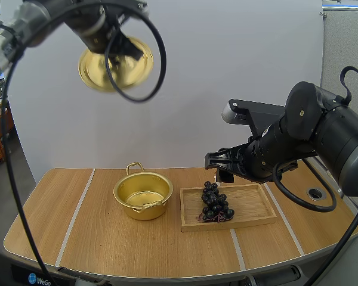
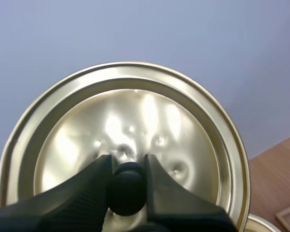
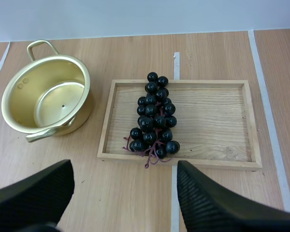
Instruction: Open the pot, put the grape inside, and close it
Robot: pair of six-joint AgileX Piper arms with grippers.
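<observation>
Clamping the round golden lid [image 2: 135,111] aloft, the left fingers [image 2: 77,198] leave the golden pot [image 1: 125,205] open. Right fingers [image 3: 212,203] (spread) hover over the dark grape bunch [image 3: 153,118].

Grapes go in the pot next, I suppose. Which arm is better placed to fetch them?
Right, probably. The right claw hangs open over the grapes in the wooden tray, beside the open pot. The left claw is shut on the knob of the lid, held aloft.
</observation>
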